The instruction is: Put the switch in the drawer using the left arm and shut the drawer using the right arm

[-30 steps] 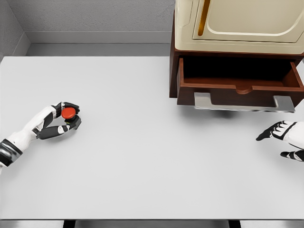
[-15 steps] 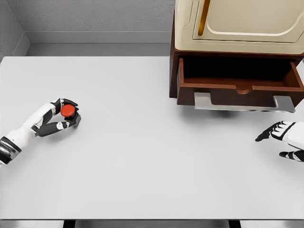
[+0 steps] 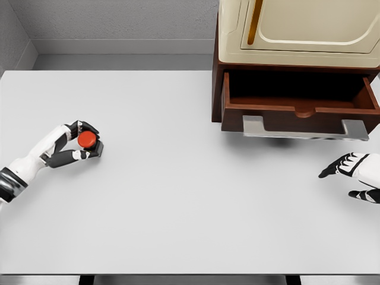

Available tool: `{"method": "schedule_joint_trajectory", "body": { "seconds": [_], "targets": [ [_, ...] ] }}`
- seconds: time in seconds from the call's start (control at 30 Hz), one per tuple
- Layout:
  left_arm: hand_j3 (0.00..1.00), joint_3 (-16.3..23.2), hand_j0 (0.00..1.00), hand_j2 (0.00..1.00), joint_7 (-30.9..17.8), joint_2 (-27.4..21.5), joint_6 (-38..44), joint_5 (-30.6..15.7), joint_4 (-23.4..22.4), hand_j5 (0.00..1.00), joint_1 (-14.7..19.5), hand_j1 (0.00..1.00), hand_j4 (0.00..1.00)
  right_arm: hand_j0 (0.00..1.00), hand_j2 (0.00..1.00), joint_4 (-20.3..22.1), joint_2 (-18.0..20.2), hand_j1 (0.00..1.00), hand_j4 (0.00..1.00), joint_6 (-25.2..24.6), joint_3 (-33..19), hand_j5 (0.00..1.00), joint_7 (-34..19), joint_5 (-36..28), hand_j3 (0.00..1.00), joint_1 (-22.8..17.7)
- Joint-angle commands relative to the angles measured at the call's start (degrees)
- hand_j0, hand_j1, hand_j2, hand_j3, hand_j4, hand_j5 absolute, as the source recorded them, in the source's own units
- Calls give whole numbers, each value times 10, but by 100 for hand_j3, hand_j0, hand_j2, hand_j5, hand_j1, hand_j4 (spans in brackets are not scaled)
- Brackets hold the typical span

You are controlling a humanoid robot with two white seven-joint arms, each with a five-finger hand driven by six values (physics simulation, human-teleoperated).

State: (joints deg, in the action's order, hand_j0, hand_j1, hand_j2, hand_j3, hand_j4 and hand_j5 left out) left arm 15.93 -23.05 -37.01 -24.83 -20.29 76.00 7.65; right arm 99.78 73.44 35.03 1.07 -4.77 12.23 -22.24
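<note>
Drawer [image 3: 300,98] pulled open at desk's far right edge, dark wood, grey handle [image 3: 304,129] across front; interior shadowed, nothing seen inside. Cream cabinet [image 3: 300,29] sits on top of drawer unit.

Switch [image 3: 87,139], red round button, near desk's left edge, well apart from drawer. Left hand [image 3: 74,145] grasping switch, fingers curled around it.

Right hand [image 3: 353,172] at desk's right edge, below drawer front, fingers spread, holding nothing.

Desk [image 3: 178,196] white, flat. Grey wall [image 3: 119,24] beyond far edge.
</note>
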Motion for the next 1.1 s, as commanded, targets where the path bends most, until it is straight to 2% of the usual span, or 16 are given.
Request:
{"method": "schedule_joint_trajectory", "body": {
  "seconds": [0.0, 0.27, 0.53, 0.73, 1.07],
  "targets": [
    [39, 0, 39, 39, 0, -1, 0, -4, 4, 39, 0, 39, 39, 77, 77, 1, 1, 77, 77, 0, 0, 77, 0, -4, 77, 0],
    [39, -1, 39, 39, 0, 2, 3, -4, 21, 39, 3, 39, 39, 77, 77, 1, 1, 77, 77, 0, 0, 77, 0, -4, 77, 0],
    [39, 0, 39, 39, 0, 4, 80, -2, 74, 39, 10, 39, 39, 76, 76, 1, 1, 76, 76, 0, 0, 76, 0, -4, 76, 0],
    [39, 1, 39, 39, 0, 6, 106, -2, 105, 39, 14, 39, 39, 76, 76, 1, 1, 76, 76, 0, 0, 76, 0, -4, 76, 0],
    [39, 2, 39, 39, 0, 40, 112, 14, 117, 39, 28, 39, 39, 77, 77, 1, 3, 77, 77, 0, 0, 77, 0, -4, 77, 0]
  ]
}}
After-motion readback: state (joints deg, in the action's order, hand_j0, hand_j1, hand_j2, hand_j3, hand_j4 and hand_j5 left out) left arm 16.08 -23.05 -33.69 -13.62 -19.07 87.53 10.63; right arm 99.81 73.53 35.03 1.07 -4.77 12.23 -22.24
